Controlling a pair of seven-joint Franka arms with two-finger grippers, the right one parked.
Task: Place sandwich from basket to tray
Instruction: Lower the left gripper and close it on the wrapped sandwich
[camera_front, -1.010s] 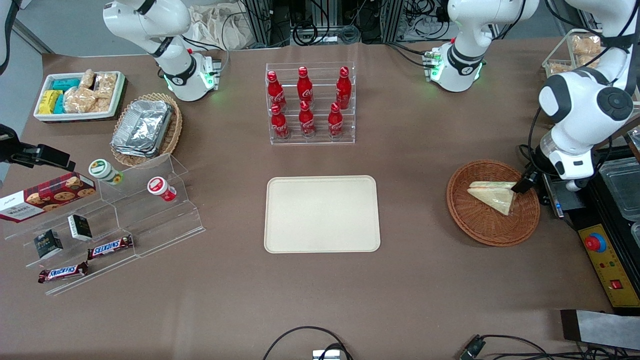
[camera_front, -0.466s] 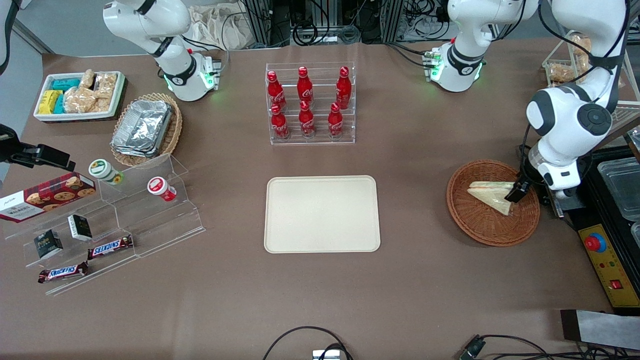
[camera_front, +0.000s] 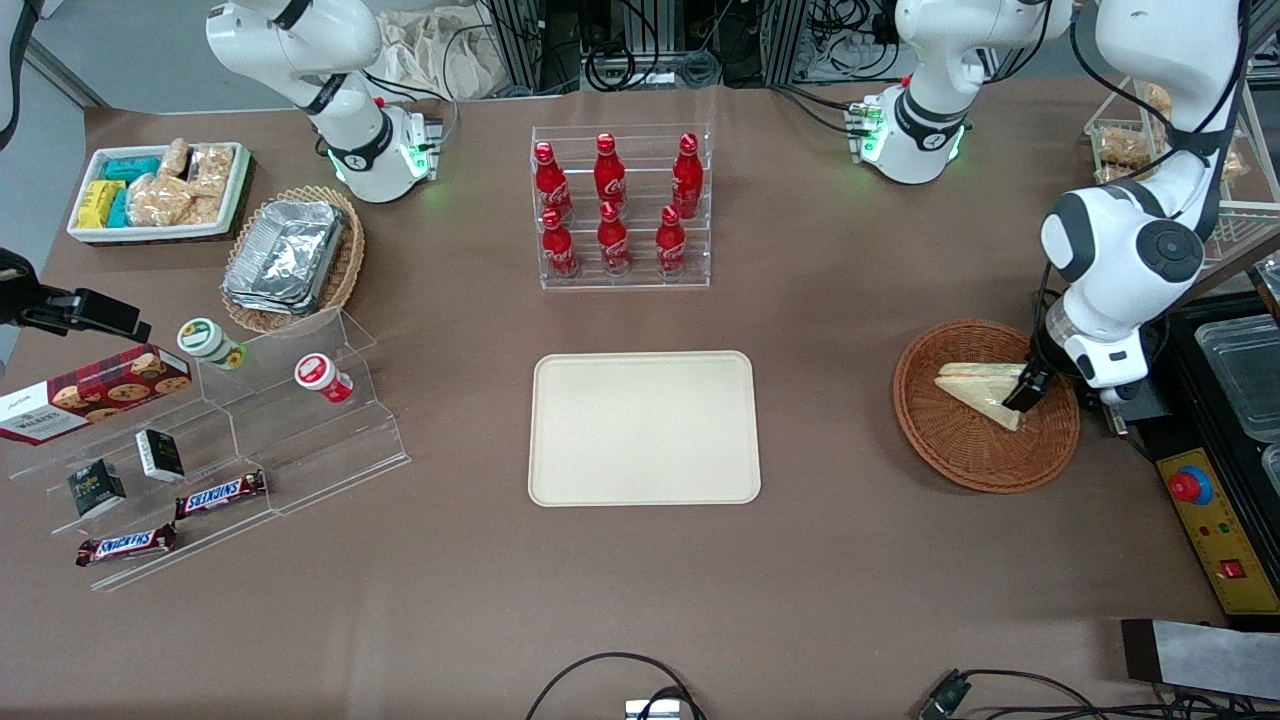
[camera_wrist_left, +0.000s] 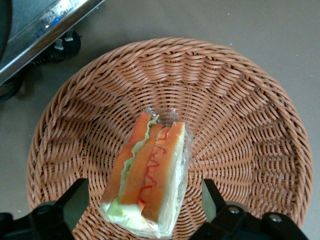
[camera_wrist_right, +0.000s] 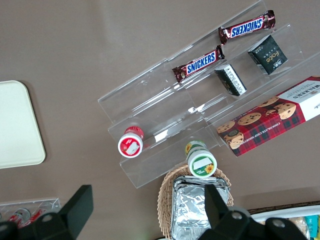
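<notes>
One second on, from the front we are watching the gripper (camera_front: 1027, 388) sliding farther over the sandwich (camera_front: 980, 390) lying in the basket (camera_front: 985, 405), tray (camera_front: 644, 427) waiting bare, while at the wrist its spread-apart fingers (camera_wrist_left: 75, 200) are straddling the wedge, grasp seemingly next.

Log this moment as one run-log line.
phase: reaching for sandwich | gripper: open, fingers straddling sandwich | sandwich: lying in basket, not lifted | tray: no sandwich on it yet
</notes>
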